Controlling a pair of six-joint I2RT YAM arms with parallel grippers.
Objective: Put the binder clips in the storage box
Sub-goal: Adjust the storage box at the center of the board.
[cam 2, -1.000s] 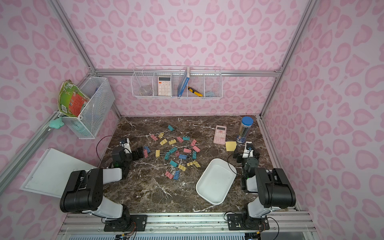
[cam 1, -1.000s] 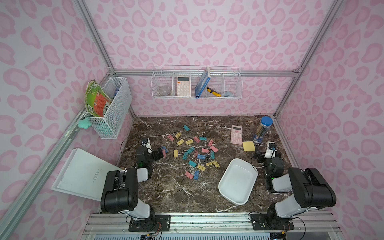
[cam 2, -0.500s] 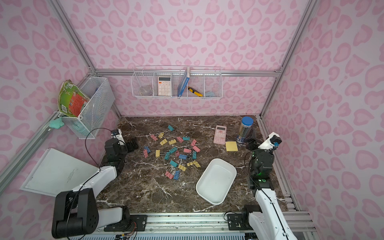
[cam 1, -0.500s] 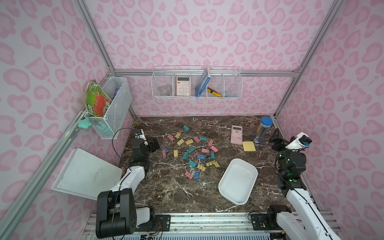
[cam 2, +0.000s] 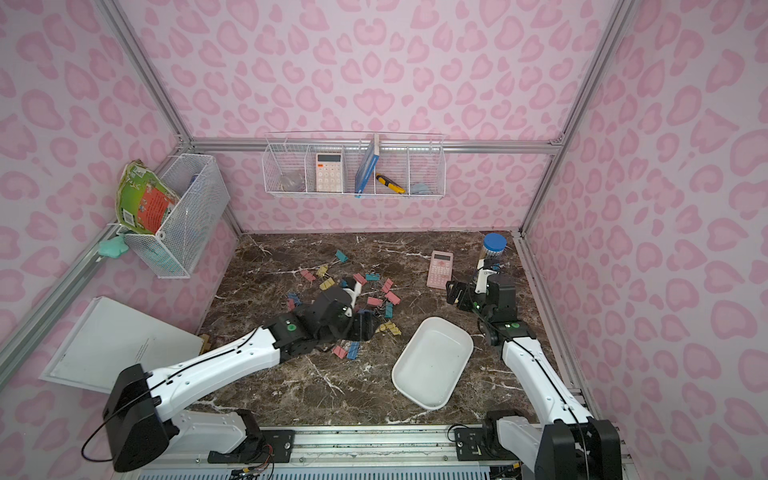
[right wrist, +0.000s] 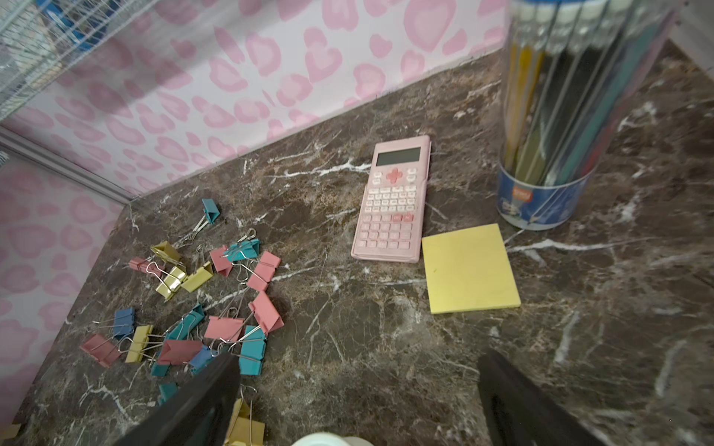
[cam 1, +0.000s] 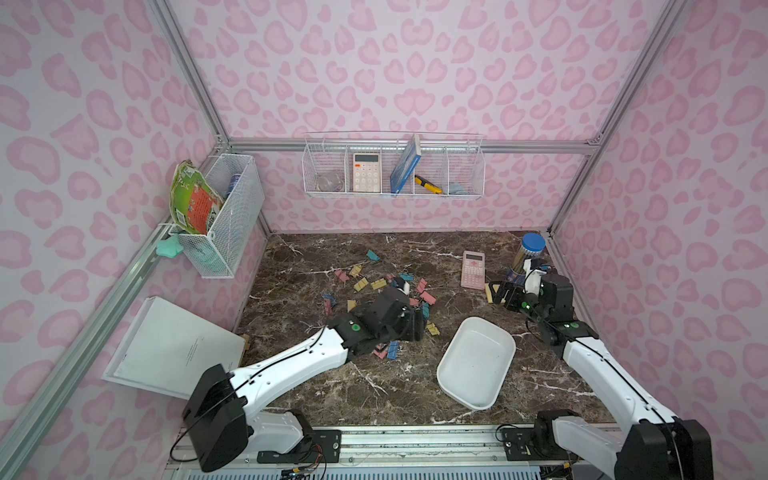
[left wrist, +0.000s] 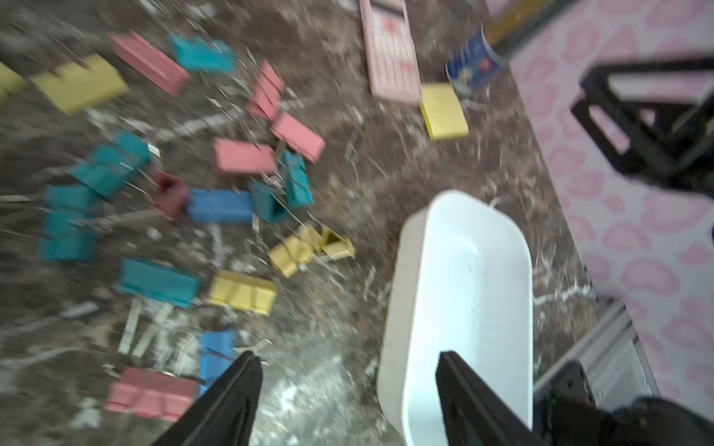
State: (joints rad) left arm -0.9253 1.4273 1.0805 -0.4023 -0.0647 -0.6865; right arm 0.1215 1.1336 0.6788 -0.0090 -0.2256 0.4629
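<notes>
In both top views we see the binder clips (cam 1: 376, 284) strewn mid-tabletop (cam 1: 332, 399), the storage box (cam 1: 478, 361) to their right toward the front, the left hand (cam 1: 417, 330) well above the heap & the right hand (cam 1: 497, 293) near the pink calculator (cam 1: 473, 269). Left wrist view, blurry: left hand (left wrist: 347, 357) jaws apart, gripping nothing, clips one side, box (left wrist: 463, 270) opp. Right wrist view: right hand (right wrist: 357, 357) spread wide, empty, w/ clips (right wrist: 228, 328), calculator & yellow sticky pad (right wrist: 469, 268) beyond.
</notes>
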